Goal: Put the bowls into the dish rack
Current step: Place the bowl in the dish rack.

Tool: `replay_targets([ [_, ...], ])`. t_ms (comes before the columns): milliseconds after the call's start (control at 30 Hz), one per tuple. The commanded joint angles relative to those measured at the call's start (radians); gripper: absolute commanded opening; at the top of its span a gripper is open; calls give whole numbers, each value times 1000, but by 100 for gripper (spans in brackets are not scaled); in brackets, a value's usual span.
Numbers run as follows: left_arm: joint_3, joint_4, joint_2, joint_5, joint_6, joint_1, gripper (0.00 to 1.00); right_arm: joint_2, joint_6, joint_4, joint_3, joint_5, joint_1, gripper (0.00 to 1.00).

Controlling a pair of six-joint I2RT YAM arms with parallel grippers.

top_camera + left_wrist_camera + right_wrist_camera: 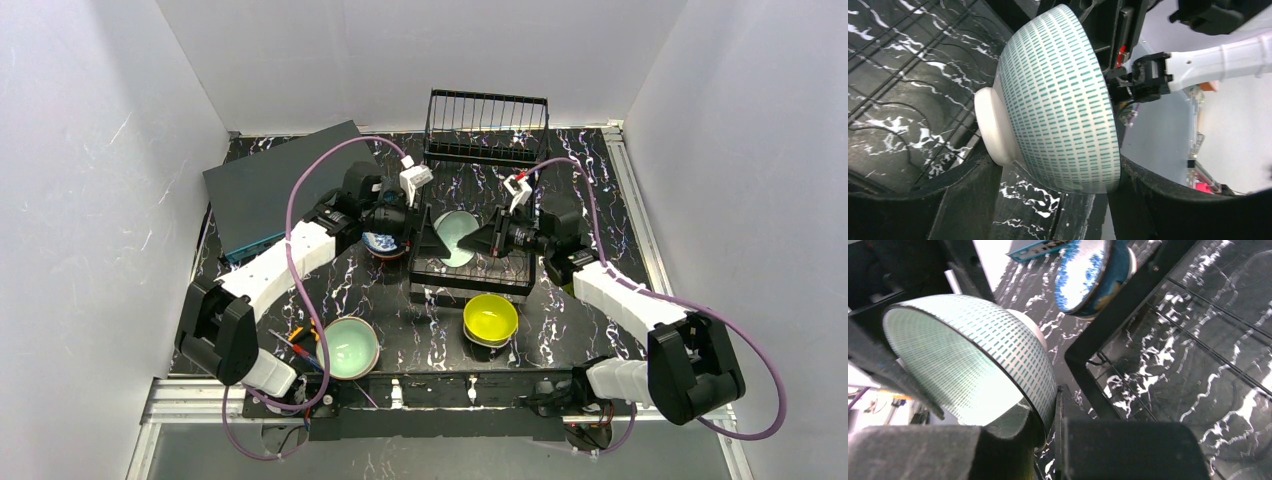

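A white bowl with green dashes point(457, 235) hangs on its side over the flat base point(470, 288) of the black wire dish rack point(487, 125). My left gripper point(428, 240) is shut on it across its depth. In the left wrist view one finger point(968, 200) presses the bowl's point(1063, 100) foot and the other point(1158, 200) its rim. My right gripper point(482, 240) meets it from the right. In the right wrist view that gripper point(1045, 415) pinches the bowl's point(963, 355) rim, one finger inside and one outside.
A blue-and-white patterned bowl point(383, 243) sits left of the rack base, under my left arm, and shows as the blue bowl point(1088, 270) in the right wrist view. A mint-green bowl point(350, 345) and a yellow bowl point(490, 317) stand near the front. A dark grey box point(280, 185) lies back left.
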Motion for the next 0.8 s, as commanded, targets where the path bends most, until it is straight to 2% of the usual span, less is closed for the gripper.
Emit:
replay_targets([
  [0, 72, -41, -9, -50, 24, -1, 21, -31, -84, -150, 94, 105, 13, 1],
  [67, 87, -94, -7, -147, 25, -2, 48, -33, -138, -281, 141, 198, 34, 1],
  [133, 98, -132, -4, -232, 29, -2, 66, -30, -182, -405, 200, 312, 68, 1],
  [267, 101, -168, -8, -343, 23, -3, 78, -5, -216, -589, 278, 526, 135, 1],
  [433, 106, -199, -17, -409, 41, -8, 80, 1, -208, -620, 293, 601, 184, 1],
  [633, 126, -227, 7, -408, 69, -31, 64, 17, -190, -605, 302, 578, 202, 1],
  [767, 150, -267, 27, -438, 105, -65, 63, 25, -165, -583, 302, 548, 205, 1],
])
